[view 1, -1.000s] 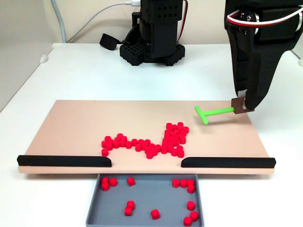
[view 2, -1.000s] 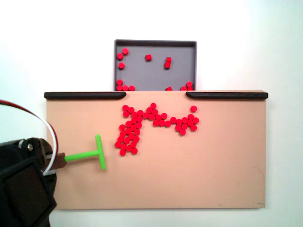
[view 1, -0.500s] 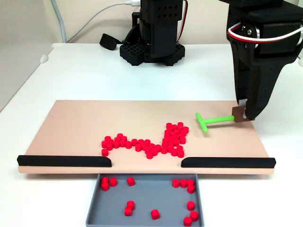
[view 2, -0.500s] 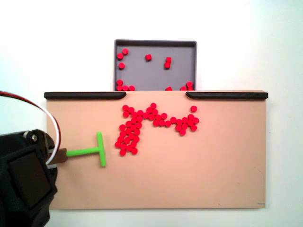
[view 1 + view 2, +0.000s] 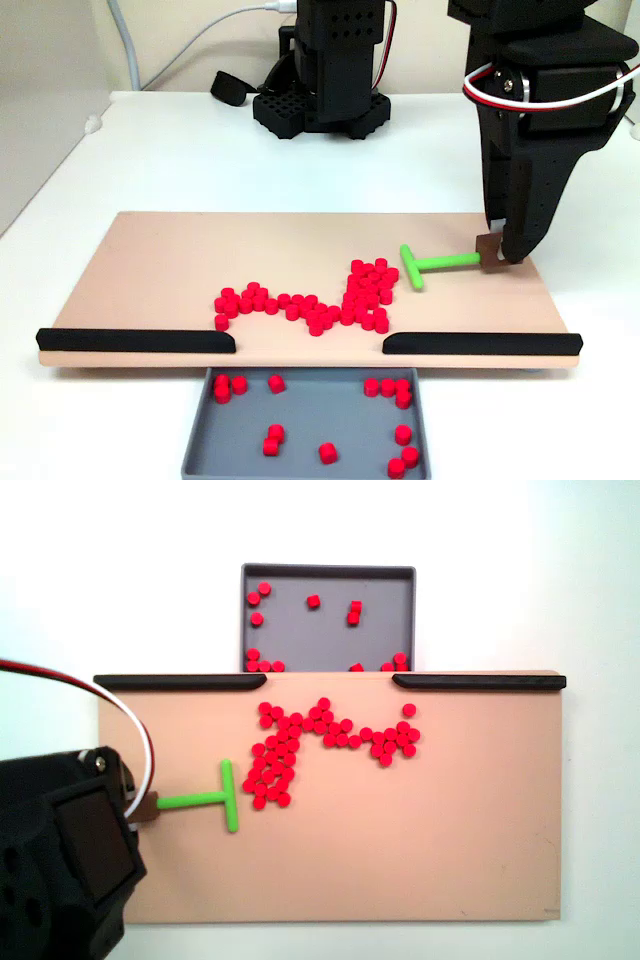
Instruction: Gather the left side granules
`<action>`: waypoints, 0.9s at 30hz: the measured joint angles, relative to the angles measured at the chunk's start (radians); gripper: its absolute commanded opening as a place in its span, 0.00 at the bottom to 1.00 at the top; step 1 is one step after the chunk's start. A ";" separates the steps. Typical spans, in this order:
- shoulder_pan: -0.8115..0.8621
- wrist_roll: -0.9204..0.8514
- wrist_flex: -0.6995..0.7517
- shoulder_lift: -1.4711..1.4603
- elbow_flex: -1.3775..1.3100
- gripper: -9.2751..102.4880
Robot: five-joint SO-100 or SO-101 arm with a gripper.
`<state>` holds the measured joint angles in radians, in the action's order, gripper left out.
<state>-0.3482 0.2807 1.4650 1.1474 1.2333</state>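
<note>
**Pusher poised beside the red heap**

The granules (image 5: 330, 300) lie loose on the tan board (image 5: 160, 260), a ragged band of small red pellets sitting a little back from the gap between the two black rails (image 5: 135, 341). A few more already rest in the grey tray (image 5: 300, 415) below that gap. They look light, hard and smooth, so they should slide and roll readily, scattering sideways if struck fast or off-centre. None of them is meant to be gripped singly; the sensible hold is on the green T-shaped pusher (image 5: 432, 264), by the far end of its stem, which is where the gripper (image 5: 495, 255) has it. The jaws are closed on that stem end through a small brown block, and the crossbar stands just beside the thicker clump of pellets, seemingly not yet touching.

A fixed view from the front shows the arm's height, the pusher lying flat on the board, and the white surface (image 5: 200, 150) running back to the arm's base. A fixed view from above shows the plan instead: the crossbar (image 5: 230, 796) facing the heap's edge (image 5: 268, 770), the thin trail of pellets leading away from it, one pellet apart (image 5: 409, 710), and the tray (image 5: 330, 630) centred beyond the gap.
</note>
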 measured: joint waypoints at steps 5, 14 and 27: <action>0.003 0.000 0.000 0.000 0.000 0.08; 0.017 0.000 0.000 -0.015 0.000 0.08; 0.035 0.000 0.000 -0.025 0.000 0.08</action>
<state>-0.3129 0.2807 1.4650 1.1229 1.2333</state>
